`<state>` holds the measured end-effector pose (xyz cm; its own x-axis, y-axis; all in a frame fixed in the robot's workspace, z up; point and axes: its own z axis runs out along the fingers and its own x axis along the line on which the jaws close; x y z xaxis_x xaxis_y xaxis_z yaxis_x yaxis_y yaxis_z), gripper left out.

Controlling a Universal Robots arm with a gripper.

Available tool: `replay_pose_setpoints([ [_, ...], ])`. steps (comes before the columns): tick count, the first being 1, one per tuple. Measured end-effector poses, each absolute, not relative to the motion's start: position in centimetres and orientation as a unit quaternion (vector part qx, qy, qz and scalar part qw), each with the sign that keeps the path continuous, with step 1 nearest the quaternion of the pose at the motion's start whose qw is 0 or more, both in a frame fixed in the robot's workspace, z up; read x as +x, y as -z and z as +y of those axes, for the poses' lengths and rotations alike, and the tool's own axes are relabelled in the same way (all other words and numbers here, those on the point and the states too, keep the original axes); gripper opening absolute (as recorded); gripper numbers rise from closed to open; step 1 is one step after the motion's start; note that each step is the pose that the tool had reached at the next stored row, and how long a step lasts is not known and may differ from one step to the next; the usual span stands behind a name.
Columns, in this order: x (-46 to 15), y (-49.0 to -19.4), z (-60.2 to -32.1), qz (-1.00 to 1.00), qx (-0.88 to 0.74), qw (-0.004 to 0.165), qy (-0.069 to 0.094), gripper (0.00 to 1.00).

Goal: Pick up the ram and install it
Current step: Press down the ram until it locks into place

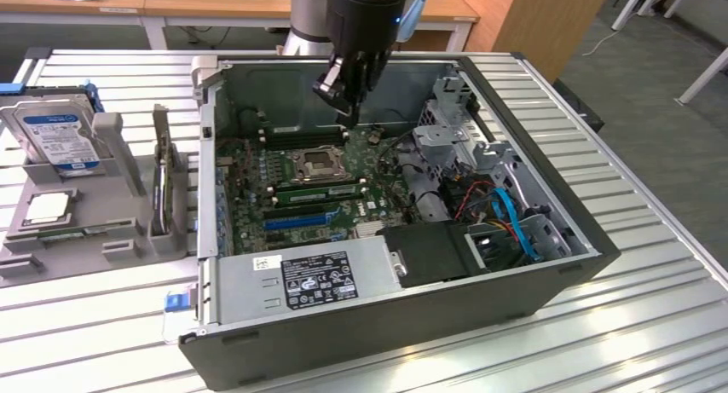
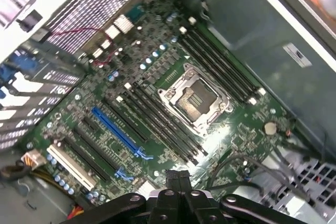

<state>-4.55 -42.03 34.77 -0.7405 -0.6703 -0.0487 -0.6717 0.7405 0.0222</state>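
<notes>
Above the far part of the open computer case [image 1: 546,265], which lies on its side in the middle of the slatted metal bench [image 1: 637,325], hangs the tool [image 1: 347,113], pointing down into the case. Its fingers are pressed together with nothing seen between them; in the wrist view the dark fingertips [image 2: 178,174] meet over the motherboard [image 2: 247,129] without touching it.

A long, narrow green strip that looks like the ram [image 1: 319,190] stands on edge in a memory slot just beside the empty CPU socket [image 1: 315,164], on the socket's side toward the power supply [image 1: 307,278]. The tool is apart from it, over the socket's other side, near the second bank of memory slots [image 1: 302,137]. From the wrist view, both slot banks look dark, and I cannot tell there which slot is filled. A blue expansion slot [image 1: 302,221] runs parallel to the strip, nearer the power supply.

Toward the bench edge at the exterior view's left sits a grey holder [image 1: 114,239]. A hard drive [image 1: 57,137] stands upright in it, and a square silver CPU chip [image 1: 48,207] lies flat in front of the drive.
</notes>
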Motion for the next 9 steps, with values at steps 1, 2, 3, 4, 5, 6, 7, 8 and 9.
replay_pose_setpoints([
  [1,-4.55,-34.74,-42.03,0.936,-0.352,0.019,-0.019,0.1],
  [2,-4.56,-34.72,-42.03,0.939,-0.344,0.019,-0.019,0.1],
  [3,-4.57,-34.7,-42.03,0.941,-0.337,0.019,-0.019,0.1],
  [4,-4.59,-34.67,-42.03,0.944,-0.33,0.019,-0.019,0.1],
  [5,-4.6,-34.64,-42.03,0.946,-0.323,0.019,-0.018,0.1],
  [6,-4.61,-34.62,-42.03,0.948,-0.317,0.02,-0.018,0.1],
  [7,-4.62,-34.59,-42.03,0.95,-0.31,0.02,-0.018,0.1],
  [8,-4.63,-34.55,-42.03,0.953,-0.301,0.02,-0.018,0.1],
  [9,-4.63,-34.52,-42.03,0.956,-0.293,0.02,-0.018,0.1],
])
